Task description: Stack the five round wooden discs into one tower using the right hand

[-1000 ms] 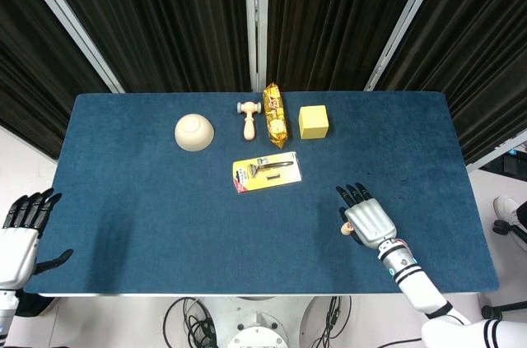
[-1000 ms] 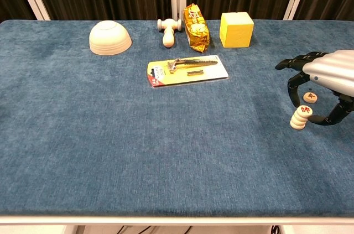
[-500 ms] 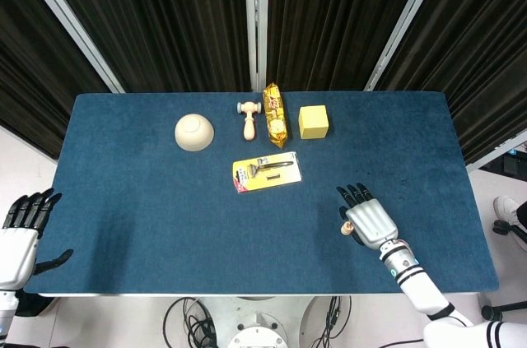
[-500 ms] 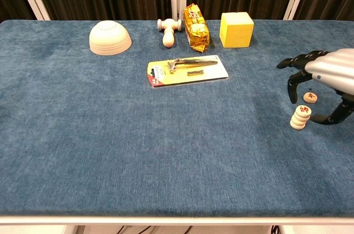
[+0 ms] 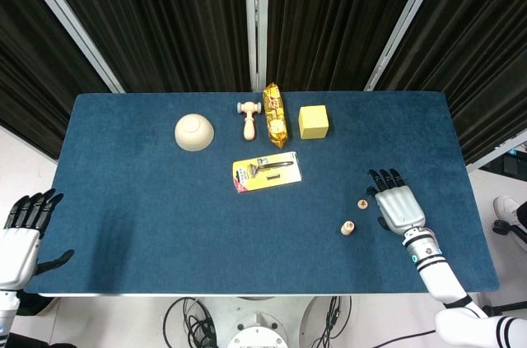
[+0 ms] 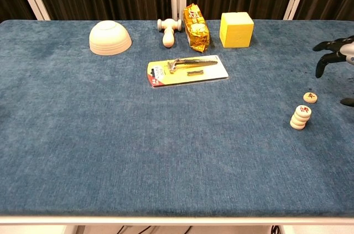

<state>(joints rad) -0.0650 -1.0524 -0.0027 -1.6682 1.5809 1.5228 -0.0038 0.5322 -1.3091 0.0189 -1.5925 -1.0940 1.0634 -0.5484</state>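
Observation:
A short tower of round wooden discs [image 6: 300,117] stands on the blue table near its right side, also seen from above as the tower [image 5: 348,228]. One single disc [image 6: 310,97] lies flat just behind and to the right of it, the same disc [image 5: 361,203] in the head view. My right hand [image 5: 398,205] hovers to the right of both, fingers spread and holding nothing; only its dark fingertips [image 6: 333,51] show at the chest view's right edge. My left hand [image 5: 20,234] hangs off the table's left front corner, fingers apart and empty.
At the back stand an upturned cream bowl [image 6: 110,37], a small wooden mallet [image 6: 168,30], a yellow snack bag [image 6: 196,20] and a yellow cube [image 6: 236,29]. A packaged razor [image 6: 187,68] lies mid-table. The table's right edge [image 5: 471,192] is close to my right hand.
My right hand has drawn away to the right from over the discs, leaving the tower and the single disc uncovered. Left hand unchanged.

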